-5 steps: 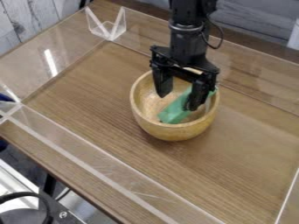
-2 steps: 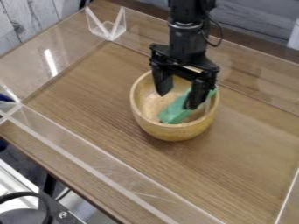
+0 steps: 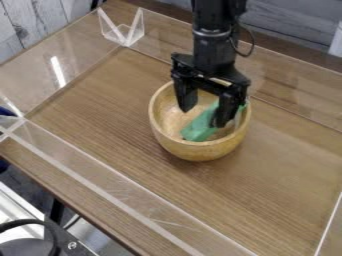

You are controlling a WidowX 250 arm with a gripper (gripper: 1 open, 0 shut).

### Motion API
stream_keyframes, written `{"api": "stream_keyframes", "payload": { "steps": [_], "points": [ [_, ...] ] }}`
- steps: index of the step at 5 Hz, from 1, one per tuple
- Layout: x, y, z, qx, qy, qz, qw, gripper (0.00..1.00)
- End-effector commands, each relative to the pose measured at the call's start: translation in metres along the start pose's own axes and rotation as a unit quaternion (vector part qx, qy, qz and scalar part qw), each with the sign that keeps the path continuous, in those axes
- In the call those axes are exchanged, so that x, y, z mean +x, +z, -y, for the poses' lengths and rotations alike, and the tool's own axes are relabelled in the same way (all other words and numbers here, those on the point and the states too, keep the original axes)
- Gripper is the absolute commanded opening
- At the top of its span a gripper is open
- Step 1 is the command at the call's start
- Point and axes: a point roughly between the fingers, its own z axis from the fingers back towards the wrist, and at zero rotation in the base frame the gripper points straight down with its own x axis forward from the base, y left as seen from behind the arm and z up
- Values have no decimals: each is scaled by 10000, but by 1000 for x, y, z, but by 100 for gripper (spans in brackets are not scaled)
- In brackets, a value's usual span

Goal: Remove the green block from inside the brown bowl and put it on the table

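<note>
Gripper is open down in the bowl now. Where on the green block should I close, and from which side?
Likely across the green block at its middle, coming straight down from above. It lies tilted against the inner wall of the brown bowl, whose thick rim blocks any sideways approach. The gripper stands open above the block, fingers either side, so closing there should catch its narrow width.

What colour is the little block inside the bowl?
Bright green. The block lies in the tan wooden bowl, seen in the only camera view.
</note>
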Motion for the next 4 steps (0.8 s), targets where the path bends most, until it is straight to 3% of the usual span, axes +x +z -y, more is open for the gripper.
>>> {"api": "stream_keyframes", "payload": {
  "steps": [1, 2, 3, 4],
  "points": [
    [6, 2, -2, 36, 4, 153, 9999, 100],
    [8, -8, -3, 44, 13, 79, 10000, 100],
    [9, -14, -4, 37, 30, 39, 10000, 0],
    [9, -11, -4, 40, 42, 69, 10000, 0]
  ]
}}
